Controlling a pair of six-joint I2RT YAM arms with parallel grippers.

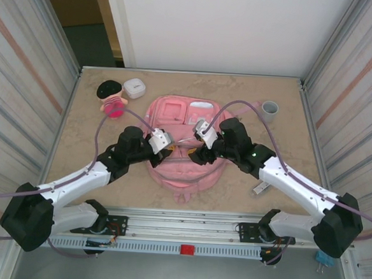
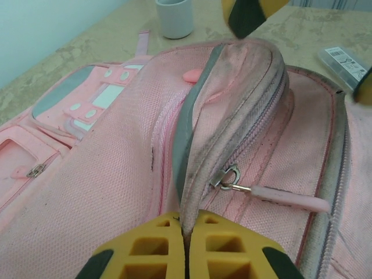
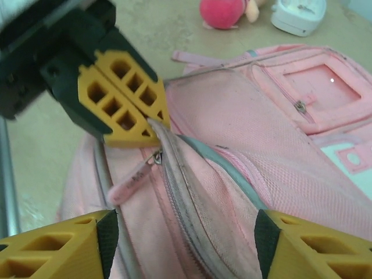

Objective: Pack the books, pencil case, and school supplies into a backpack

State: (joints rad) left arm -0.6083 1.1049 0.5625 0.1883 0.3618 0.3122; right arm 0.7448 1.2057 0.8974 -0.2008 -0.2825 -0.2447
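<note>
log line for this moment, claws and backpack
left claw: shut on backpack at zip edge | right claw: open, near zip pull | backpack: flat on table

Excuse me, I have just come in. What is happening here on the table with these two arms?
Two robot arms are working on a large pink fabric backpack that lies flat on the table. The left gripper is shut, pinching the fabric edge beside the main zip and holding it up in a ridge. The right gripper is open and hangs over the same zip, close to its pink pull tab. A grey cup stands apart at the back.
</note>
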